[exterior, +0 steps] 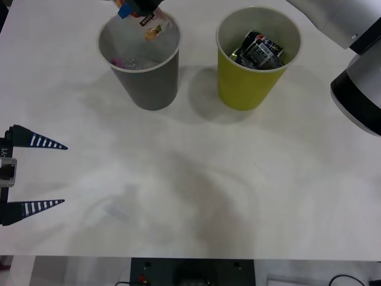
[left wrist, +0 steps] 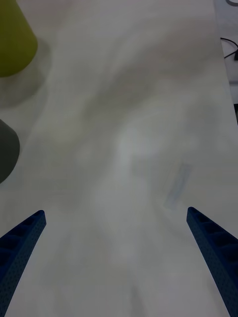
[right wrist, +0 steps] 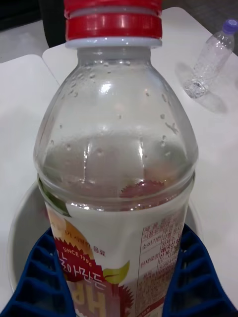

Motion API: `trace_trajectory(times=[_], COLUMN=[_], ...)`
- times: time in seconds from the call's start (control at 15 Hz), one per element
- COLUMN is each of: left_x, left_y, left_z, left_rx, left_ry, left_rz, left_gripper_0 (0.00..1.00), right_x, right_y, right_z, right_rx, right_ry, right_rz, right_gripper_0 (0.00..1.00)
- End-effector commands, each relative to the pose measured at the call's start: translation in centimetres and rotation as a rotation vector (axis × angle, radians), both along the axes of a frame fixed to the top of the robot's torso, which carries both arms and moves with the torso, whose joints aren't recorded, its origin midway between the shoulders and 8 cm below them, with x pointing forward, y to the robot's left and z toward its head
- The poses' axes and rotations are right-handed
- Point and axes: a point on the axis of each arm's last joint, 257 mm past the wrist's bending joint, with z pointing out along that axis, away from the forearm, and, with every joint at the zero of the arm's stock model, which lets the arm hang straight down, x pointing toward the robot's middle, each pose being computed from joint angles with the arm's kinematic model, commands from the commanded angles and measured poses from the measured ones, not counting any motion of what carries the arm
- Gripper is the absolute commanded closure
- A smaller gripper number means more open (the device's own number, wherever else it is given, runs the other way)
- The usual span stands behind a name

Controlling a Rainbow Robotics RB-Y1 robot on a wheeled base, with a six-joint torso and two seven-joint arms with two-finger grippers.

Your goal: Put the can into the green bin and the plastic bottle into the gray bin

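The plastic bottle (exterior: 153, 27), clear with a red cap and a white and red label, hangs tilted over the mouth of the gray bin (exterior: 149, 83). My right gripper (exterior: 134, 9) is shut on it at the table's far side. In the right wrist view the blue fingers (right wrist: 34, 277) clamp the bottle (right wrist: 116, 148) at its label, with the gray bin's rim (right wrist: 20, 233) just below. A dark crushed can (exterior: 259, 50) lies inside the green bin (exterior: 247, 89), which stands right of the gray one. My left gripper (exterior: 62, 174) waits open at the table's left edge, nothing between its fingers.
A clear item with a pink cap (exterior: 117, 61) lies at the bottom of the gray bin. The left wrist view shows bare white table (left wrist: 129, 148) with the green bin (left wrist: 12, 39) and gray bin (left wrist: 7, 153) at one side. A clear bottle (right wrist: 208, 64) stands on another table behind.
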Motion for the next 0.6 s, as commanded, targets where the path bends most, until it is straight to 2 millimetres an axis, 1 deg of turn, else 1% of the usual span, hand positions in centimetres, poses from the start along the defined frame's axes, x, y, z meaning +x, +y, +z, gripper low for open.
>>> trace_trajectory(times=[0.07, 0.2, 0.33, 0.4, 0.6], left_x=[0.0, 0.0, 0.0, 0.0, 0.0], left_y=[0.0, 0.0, 0.0, 0.0, 0.0], left_z=[0.0, 0.0, 0.0, 0.0, 0.0], left_rx=[0.0, 0.0, 0.0, 0.0, 0.0], left_ry=[0.0, 0.0, 0.0, 0.0, 0.0], left_rz=[0.0, 0.0, 0.0, 0.0, 0.0], left_gripper_0=[0.02, 0.02, 0.02, 0.02, 0.02], right_x=[-0.5, -0.8, -1.0, -1.4, -3.1], right_y=[-0.3, -0.4, -1.0, -1.6, -4.6], right_z=[-0.9, -1.1, -1.2, -0.8, 1.2], right_rx=[-0.021, -0.024, -0.033, -0.027, -0.025], right_ry=[0.038, 0.053, 0.069, 0.09, 0.13], right_rz=[0.0, 0.001, 0.0, 0.005, 0.033], right_gripper_0=[0.01, 0.0, 0.0, 0.0, 0.0])
